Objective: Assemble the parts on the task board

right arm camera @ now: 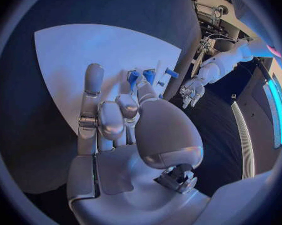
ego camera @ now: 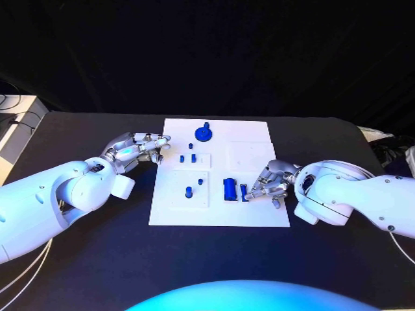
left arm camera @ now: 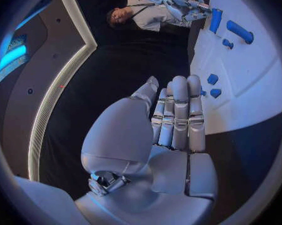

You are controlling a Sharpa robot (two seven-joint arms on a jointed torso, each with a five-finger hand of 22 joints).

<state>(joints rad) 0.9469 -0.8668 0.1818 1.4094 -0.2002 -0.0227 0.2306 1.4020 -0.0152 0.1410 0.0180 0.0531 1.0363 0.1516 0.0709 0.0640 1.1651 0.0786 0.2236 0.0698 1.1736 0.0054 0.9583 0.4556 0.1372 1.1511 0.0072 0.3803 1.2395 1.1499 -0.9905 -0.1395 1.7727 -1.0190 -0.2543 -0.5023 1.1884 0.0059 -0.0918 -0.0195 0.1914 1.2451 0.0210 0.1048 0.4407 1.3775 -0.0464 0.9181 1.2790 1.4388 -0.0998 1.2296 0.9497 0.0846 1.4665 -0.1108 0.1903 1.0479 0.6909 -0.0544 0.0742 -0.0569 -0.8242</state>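
Reaching in from my right, the right hand (ego camera: 271, 183) sits low over the board's (ego camera: 254, 217) right edge, fingers curled beside a small blue bar (ego camera: 244, 192); whether it actually pinches that bar I cannot tell. A larger blue cylinder (ego camera: 230, 189) lies just beside it. My left hand (ego camera: 137, 148) hovers at the board's left edge, fingers straight and together, holding nothing (palm toward me). A round knob (ego camera: 203, 134) and short pegs (ego camera: 188, 157) stand further up the board.

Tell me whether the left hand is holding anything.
No. The left hand holds nothing: its fingers lie straight, side by side, at the task board's edge.
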